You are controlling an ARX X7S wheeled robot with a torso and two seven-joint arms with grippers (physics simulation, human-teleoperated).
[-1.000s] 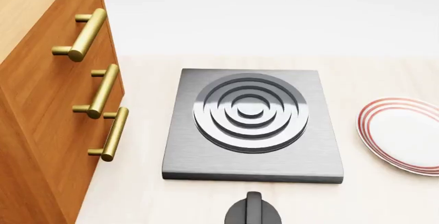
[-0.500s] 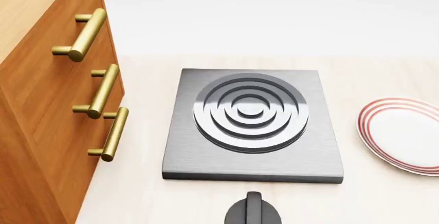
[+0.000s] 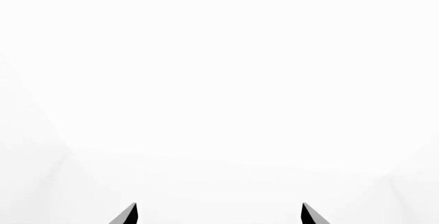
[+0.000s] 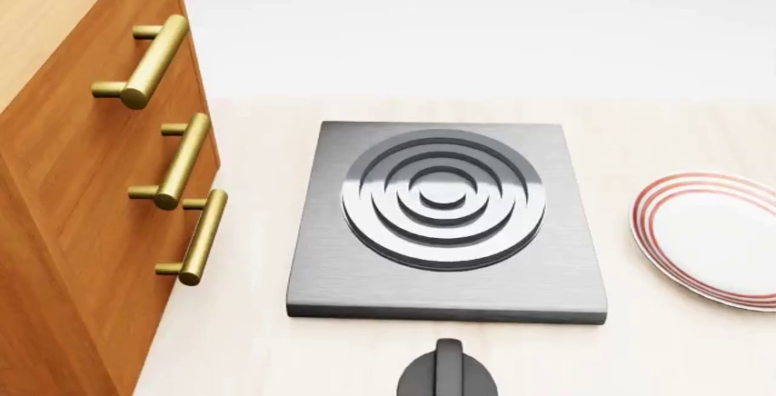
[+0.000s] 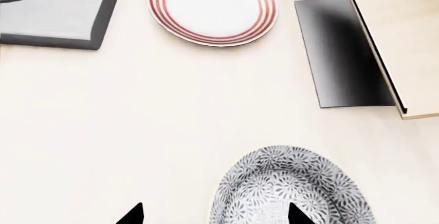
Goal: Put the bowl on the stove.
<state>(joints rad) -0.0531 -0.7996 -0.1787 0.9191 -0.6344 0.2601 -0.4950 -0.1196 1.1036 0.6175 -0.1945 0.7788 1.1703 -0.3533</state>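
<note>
The stove (image 4: 446,219) is a square dark grey slab with raised burner rings, in the middle of the counter in the head view; its corner shows in the right wrist view (image 5: 55,13). The bowl (image 5: 291,188), white with a fine grey speckled pattern, sits on the counter in the right wrist view only. My right gripper (image 5: 214,215) is open, its two dark tips apart, one over the bowl's near side. My left gripper (image 3: 219,213) is open and faces a blank white surface. Neither gripper shows in the head view.
A white plate with red rim rings (image 4: 715,237) lies right of the stove, also in the right wrist view (image 5: 213,9). A black round knob (image 4: 446,373) sits before the stove. A wooden cabinet with brass handles (image 4: 182,160) stands at left. A dark panel (image 5: 343,52) and wooden edge lie beyond the bowl.
</note>
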